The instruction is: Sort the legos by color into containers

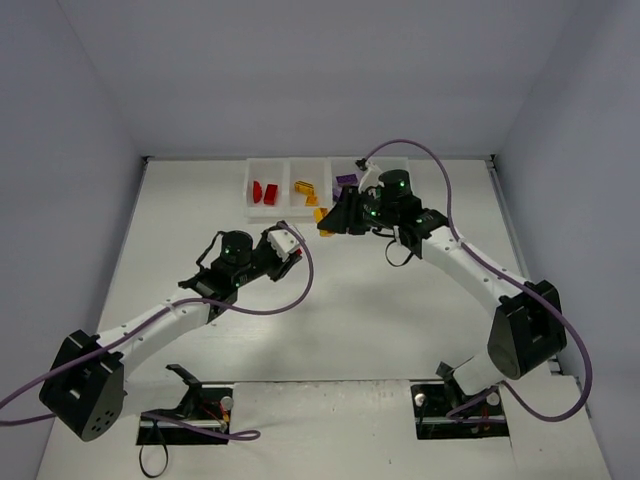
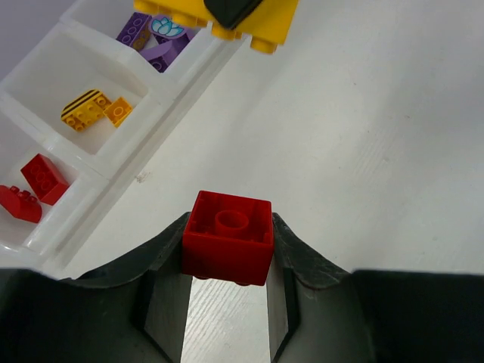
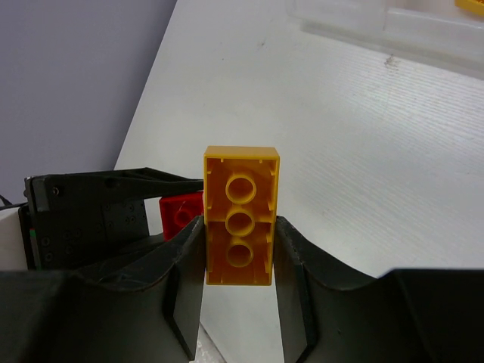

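My left gripper (image 1: 296, 252) is shut on a small red lego (image 2: 228, 236), held above the table just in front of the row of white containers (image 1: 275, 208). My right gripper (image 1: 326, 224) is shut on a long yellow lego (image 3: 240, 225), seen from its hollow underside and held close to the right of the left gripper. The yellow lego also shows at the top of the left wrist view (image 2: 261, 23). In the containers lie red legos (image 2: 34, 185), yellow-orange legos (image 2: 94, 110) and purple legos (image 2: 147, 38), each colour in its own bin.
The right arm (image 1: 400, 205) covers much of the rightmost bin. The left gripper's black body (image 3: 91, 215) with the red lego (image 3: 180, 213) sits just behind the yellow one in the right wrist view. Grey walls surround the table.
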{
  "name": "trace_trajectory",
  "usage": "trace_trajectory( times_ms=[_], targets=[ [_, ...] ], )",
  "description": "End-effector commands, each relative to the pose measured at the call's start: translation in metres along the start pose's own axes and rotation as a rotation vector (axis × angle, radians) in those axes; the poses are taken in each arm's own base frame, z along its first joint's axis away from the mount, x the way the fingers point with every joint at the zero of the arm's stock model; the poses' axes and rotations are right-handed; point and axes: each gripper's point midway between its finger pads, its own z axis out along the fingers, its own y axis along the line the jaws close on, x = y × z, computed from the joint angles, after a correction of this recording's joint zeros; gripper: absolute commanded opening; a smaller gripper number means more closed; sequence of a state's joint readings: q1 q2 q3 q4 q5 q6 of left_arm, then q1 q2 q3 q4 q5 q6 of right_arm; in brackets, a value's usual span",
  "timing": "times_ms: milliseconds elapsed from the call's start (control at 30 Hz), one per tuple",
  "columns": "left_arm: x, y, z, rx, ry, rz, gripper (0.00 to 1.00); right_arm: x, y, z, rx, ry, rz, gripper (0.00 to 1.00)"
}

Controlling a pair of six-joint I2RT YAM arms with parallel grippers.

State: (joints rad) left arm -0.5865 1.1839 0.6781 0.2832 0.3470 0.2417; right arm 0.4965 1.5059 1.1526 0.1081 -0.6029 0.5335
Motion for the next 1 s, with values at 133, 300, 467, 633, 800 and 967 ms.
trace_trajectory(
  times_ms=[133,300,467,633,800,967],
  targets=[
    [-0.019,0.025,-0.006,-0.121,-0.047,-0.074,0.0,-0.045,0.001,0.002,0.016,-0.111,-0.118,0.0],
    [-0.012,0.043,-0.022,-0.245,0.017,-0.203,0.0,-0.085,-0.052,0.046,0.207,-0.175,-0.228,0.01],
    [-0.003,0.045,-0.031,-0.289,0.058,-0.34,0.0,-0.143,-0.07,0.084,0.257,-0.276,-0.323,0.04],
    [-0.002,0.046,-0.04,-0.318,0.069,-0.401,0.0,-0.153,-0.11,0.135,0.308,-0.295,-0.38,0.08],
    [0.005,0.045,-0.049,-0.344,0.126,-0.424,0.0,-0.162,-0.122,0.163,0.305,-0.309,-0.41,0.5],
    [0.002,0.061,-0.053,-0.396,0.123,-0.434,0.0,-0.173,-0.106,0.156,0.28,-0.335,-0.44,0.68]
  ],
)
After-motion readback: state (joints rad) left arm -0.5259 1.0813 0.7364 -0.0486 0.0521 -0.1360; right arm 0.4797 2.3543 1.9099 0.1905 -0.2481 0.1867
